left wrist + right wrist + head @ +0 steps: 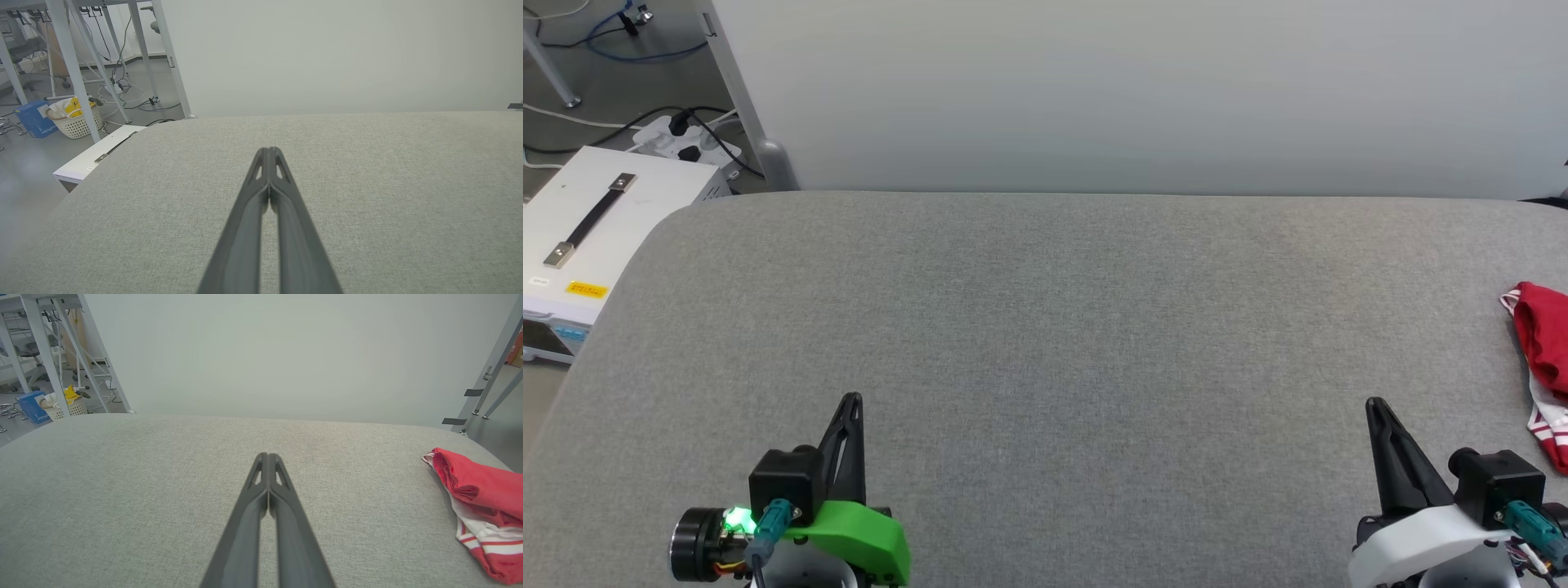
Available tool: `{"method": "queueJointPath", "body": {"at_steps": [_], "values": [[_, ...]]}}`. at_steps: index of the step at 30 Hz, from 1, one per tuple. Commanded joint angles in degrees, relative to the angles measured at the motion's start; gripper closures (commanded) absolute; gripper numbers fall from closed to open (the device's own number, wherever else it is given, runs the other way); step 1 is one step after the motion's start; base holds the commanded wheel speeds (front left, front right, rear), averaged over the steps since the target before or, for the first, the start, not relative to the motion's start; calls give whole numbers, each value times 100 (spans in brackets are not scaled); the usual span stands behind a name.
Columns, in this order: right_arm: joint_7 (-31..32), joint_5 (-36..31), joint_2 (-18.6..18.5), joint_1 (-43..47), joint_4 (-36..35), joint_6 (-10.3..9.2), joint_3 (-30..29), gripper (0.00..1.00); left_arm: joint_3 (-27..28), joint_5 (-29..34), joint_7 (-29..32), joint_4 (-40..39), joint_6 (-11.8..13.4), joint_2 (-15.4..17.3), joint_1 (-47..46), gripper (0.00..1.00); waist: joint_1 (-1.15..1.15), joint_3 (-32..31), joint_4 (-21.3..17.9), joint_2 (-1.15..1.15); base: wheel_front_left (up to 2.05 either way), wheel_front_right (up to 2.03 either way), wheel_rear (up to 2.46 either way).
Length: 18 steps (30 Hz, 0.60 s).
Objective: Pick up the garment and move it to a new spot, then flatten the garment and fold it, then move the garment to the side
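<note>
Case (621, 245): one, white with a black handle (592, 219), seen beside the table's (1045, 327) left corner.
Left gripper (852, 398): one; fingers (245, 228) pressed together, nothing held, over the table.
Right gripper (1374, 402): one; fingers likewise closed and empty.
Garment (1543, 343): one, folded, red with red-and-white striped trim, laid at the table's right edge, right of the right gripper.

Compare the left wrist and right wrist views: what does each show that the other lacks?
Left wrist view: a white case with a strap handle beside the table. Right wrist view: the garment, folded near the table's right edge. Both: the grey table, a white basket on the floor, and a shut gripper, left gripper and right gripper respectively.
</note>
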Motion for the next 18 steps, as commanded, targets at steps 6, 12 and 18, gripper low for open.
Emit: {"method": "queueJointPath", "body": {"at_steps": [6, 12, 18], "values": [[93, -238, 31, -178, 18, -3, 29, 100, 51, 68, 98, -67, 33, -35, -136, 100, 0, 13, -21, 0, 0, 0, 0], [162, -297, 38, -223, 23, -4, 42, 100, 76, 90, 167, -91, 37, -41, -152, 100, 0, 24, -41, 0, 0, 0, 0], [231, -355, 45, -268, 27, -4, 55, 100, 101, 111, 235, -115, 42, -46, -168, 100, 0, 35, -61, 0, 0, 0, 0]]}}
